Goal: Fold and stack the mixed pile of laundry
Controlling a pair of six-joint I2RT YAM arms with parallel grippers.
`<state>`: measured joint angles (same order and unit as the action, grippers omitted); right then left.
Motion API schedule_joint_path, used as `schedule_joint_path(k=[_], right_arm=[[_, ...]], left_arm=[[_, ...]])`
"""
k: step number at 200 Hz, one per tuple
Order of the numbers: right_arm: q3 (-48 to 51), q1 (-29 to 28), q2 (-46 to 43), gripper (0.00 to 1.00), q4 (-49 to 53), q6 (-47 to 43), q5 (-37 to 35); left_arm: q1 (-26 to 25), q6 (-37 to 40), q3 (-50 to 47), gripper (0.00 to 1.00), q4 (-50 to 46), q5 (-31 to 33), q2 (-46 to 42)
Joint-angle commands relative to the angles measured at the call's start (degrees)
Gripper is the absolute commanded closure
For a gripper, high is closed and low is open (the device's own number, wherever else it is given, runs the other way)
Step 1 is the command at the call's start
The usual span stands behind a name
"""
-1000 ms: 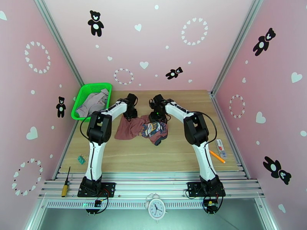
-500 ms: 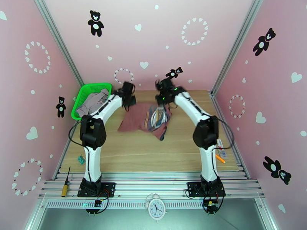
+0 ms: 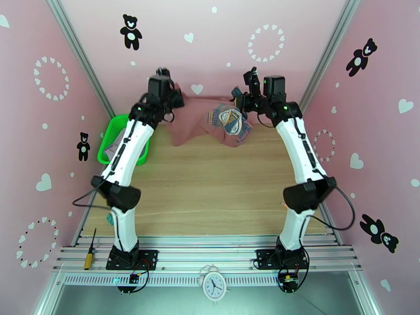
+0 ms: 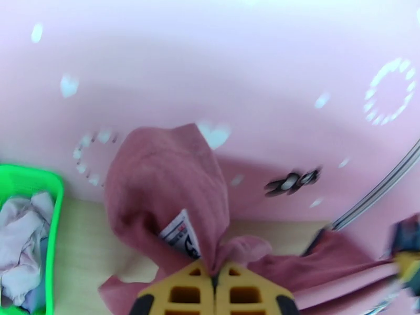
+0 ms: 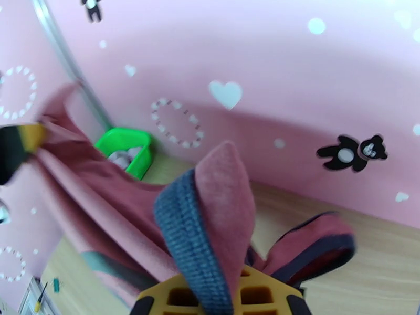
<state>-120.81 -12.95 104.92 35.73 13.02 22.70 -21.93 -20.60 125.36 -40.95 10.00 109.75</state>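
A light wooden table (image 3: 210, 179) is enclosed by pink walls (image 3: 220, 53) decorated with white hearts and black bears. A green plastic mesh basket (image 3: 112, 127) is set at the table's far left corner, and pale crumpled garments (image 4: 21, 242) are seen inside it.

Both white-and-black arms are extended far forward and high, toward the back wall. The basket is partly covered from above by the left arm (image 3: 128, 148). The left gripper (image 3: 172, 98) is closed tight on one upper corner of a brick-red tank top (image 3: 199, 119), with fabric bunched above its yellow fingers (image 4: 178, 295). The right gripper (image 3: 247, 101) is clamped on the other end, over a strap edged with dark ribbed trim (image 5: 191, 242).

The top is stretched between the two grippers and hangs before the back wall, with a printed patch (image 3: 230, 117) on its right half. Whether its lower edge touches the table cannot be told.

At the near edge, a white alarm clock (image 3: 214, 284) and a yellow-handled screwdriver (image 3: 90, 251) are laid by the metal rails (image 3: 210, 253).
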Motion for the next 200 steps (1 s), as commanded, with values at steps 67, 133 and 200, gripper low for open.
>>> schedule_joint_path(k=[67,133,200], right_arm=[[75.9,-9.9,-32.4,0.44,-29.6,8.9,-10.3],[83.9,-14.2,-54.7,0.1,-10.9,13.0,-22.7],[63.1,-14.4,-29.7,0.41,-5.5,1.8,-13.5]], left_arm=[[-6.3,-13.5,-74.7,0.46,30.0,14.3,-29.1],[-10.6,-19.2,-80.3,0.02,8.8,19.5,-42.9],[2.2,-13.6,-61.5,0.12,6.3,1.3,-23.8]])
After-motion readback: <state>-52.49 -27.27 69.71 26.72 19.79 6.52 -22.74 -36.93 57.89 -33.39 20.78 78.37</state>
